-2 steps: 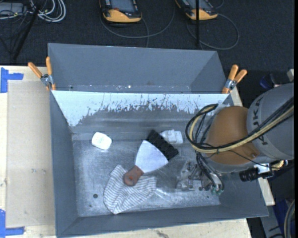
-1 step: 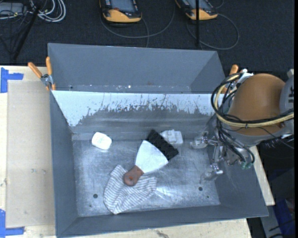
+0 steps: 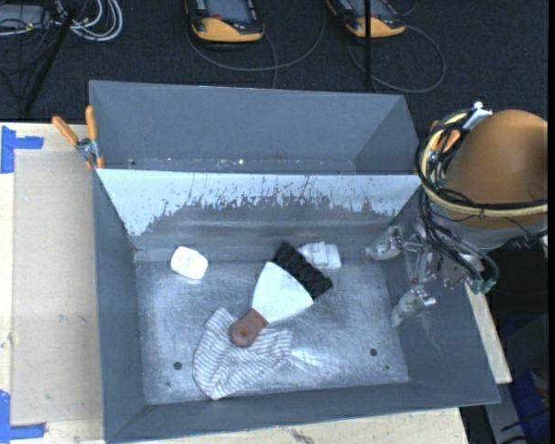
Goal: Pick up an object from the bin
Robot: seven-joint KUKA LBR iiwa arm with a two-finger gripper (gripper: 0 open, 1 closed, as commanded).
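— Which thing lay nearest to the tool?
— A small white lump [image 3: 322, 252] in the middle of the bin [image 3: 259, 155], touching a black bar [image 3: 303, 268]. The tool [image 3: 397, 278] hung by the right wall, apart from the lump, opened wide, with nothing between its jaws.
— And further out?
— A white fan-shaped piece [image 3: 281, 294] with a brown knob [image 3: 247, 329] lay partly on a striped cloth [image 3: 231, 359]. A white block [image 3: 190, 263] lay alone to the left.

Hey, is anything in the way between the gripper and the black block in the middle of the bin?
Partly, a white lump. Otherwise only bare bin floor lies between the gripper and the black block. The lump sits at the block's near side.
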